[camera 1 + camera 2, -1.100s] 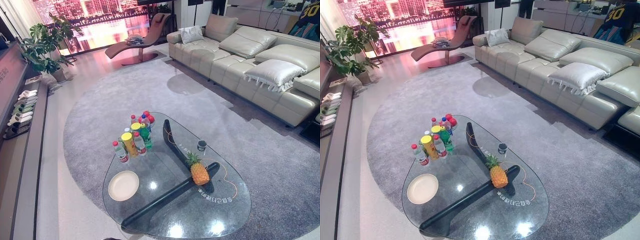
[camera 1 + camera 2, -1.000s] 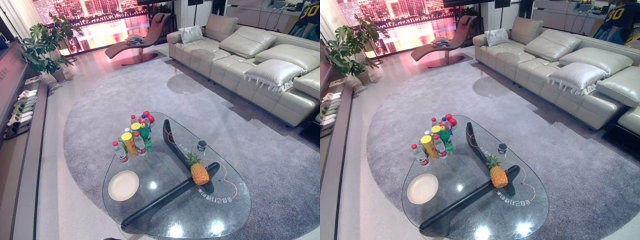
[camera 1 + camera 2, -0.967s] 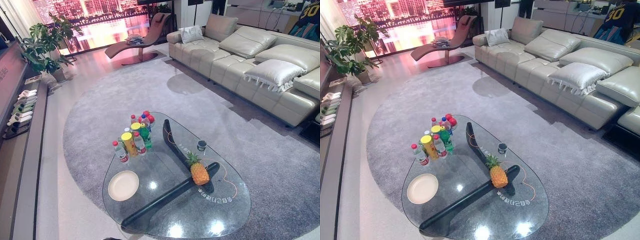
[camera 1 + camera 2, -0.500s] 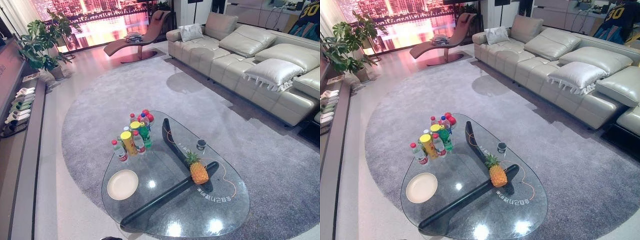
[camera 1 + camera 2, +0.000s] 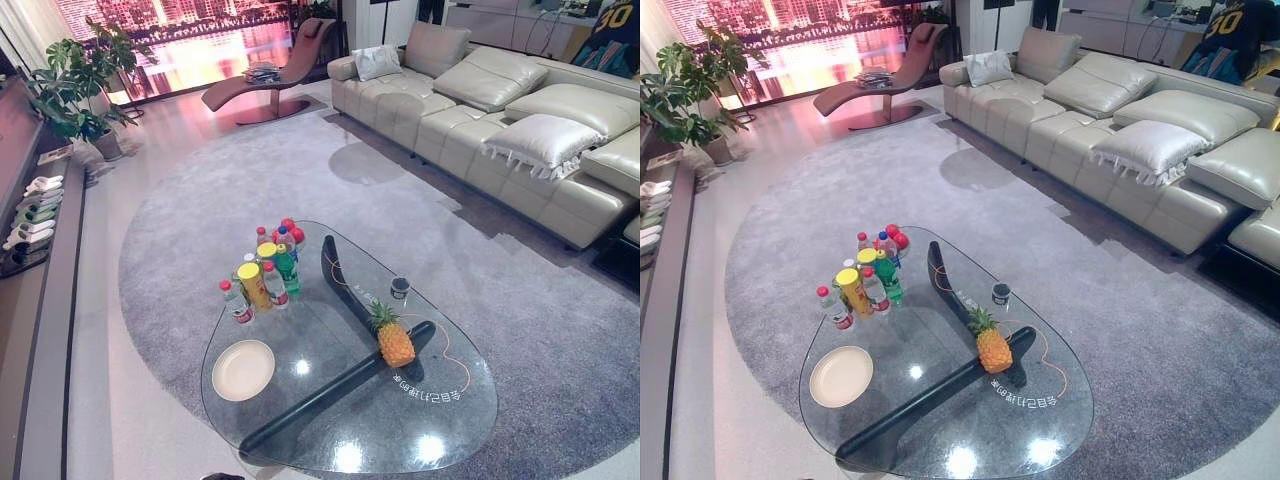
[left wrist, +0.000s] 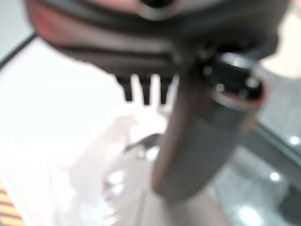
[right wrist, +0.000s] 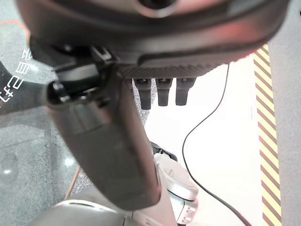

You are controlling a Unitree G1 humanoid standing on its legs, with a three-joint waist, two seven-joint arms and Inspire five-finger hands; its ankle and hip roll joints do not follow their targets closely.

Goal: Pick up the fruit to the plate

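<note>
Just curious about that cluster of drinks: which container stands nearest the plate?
The clear red-capped bottle at the cluster's near-left edge; the yellow can and others stand farther from the plate.

A glass table [image 5: 440, 420] with a dark base beneath its top stands on a grey rug [image 5: 200, 200]. A pineapple [image 5: 394, 340] lies on its side near the middle of the top, a small dark cup [image 5: 400, 288] just beyond it. A white plate [image 5: 243, 369] lies well apart toward the left edge, with a cluster of bottles [image 5: 262, 270] and a yellow can [image 5: 254, 286] beyond it
</note>
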